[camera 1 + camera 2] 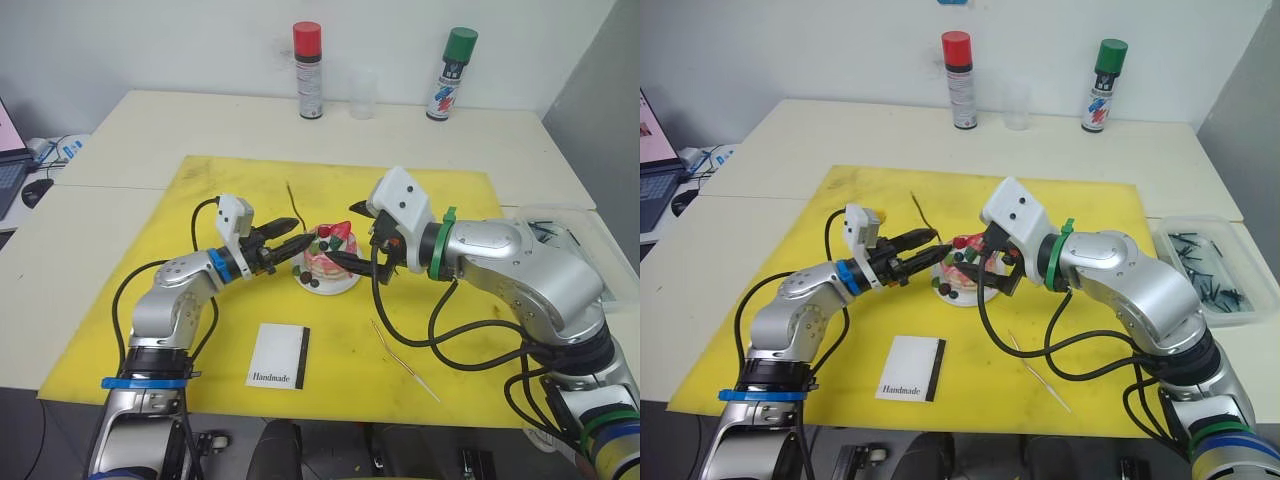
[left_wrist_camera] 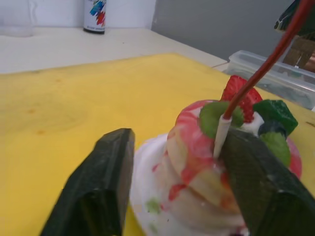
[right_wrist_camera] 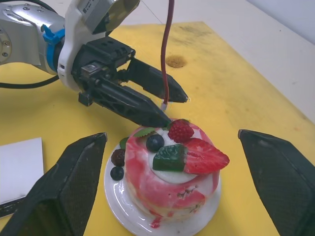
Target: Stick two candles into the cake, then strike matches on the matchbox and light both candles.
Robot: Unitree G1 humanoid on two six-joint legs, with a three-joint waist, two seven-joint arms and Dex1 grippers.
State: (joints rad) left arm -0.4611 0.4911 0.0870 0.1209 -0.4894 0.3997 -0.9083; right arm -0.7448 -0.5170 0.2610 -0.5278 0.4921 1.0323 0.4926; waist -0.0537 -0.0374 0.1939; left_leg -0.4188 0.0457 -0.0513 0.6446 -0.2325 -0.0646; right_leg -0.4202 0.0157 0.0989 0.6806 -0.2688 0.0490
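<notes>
A clear plastic tray [image 1: 1215, 268] at the table's right edge, off the yellow mat [image 1: 200, 340], holds a scatter of short dark pieces, too small to identify, while a clear cup [image 1: 363, 93] stands between a red-capped spray can [image 1: 308, 70] and a green-capped spray can [image 1: 451, 74] along the far wall. At the centre of the mat, the pink cake [image 3: 170, 179] sits on its small white plate [image 3: 118, 194], topped with a strawberry, green leaves and dark berries. The left gripper [image 1: 298, 245] reaches in from the cake's left side, its two black fingers opening around the pale lower end of the reddish candle [image 3: 166, 59], which stands close to upright with a slight lean, its long axis running from the fingertips at the cake's upper edge to a free top well above the cake. The right gripper [image 3: 172, 196] hangs on the cake's right side with its fingers spread wide, one on each side of the cake and grasping nothing. The golden candle [image 1: 404, 359] lies flat on the mat in front of the cake and to the right, slanting diagonally toward the near right corner. The white matchbox [image 1: 279, 356] marked "Handmade" lies flat near the mat's front edge, black strip along its right side
</notes>
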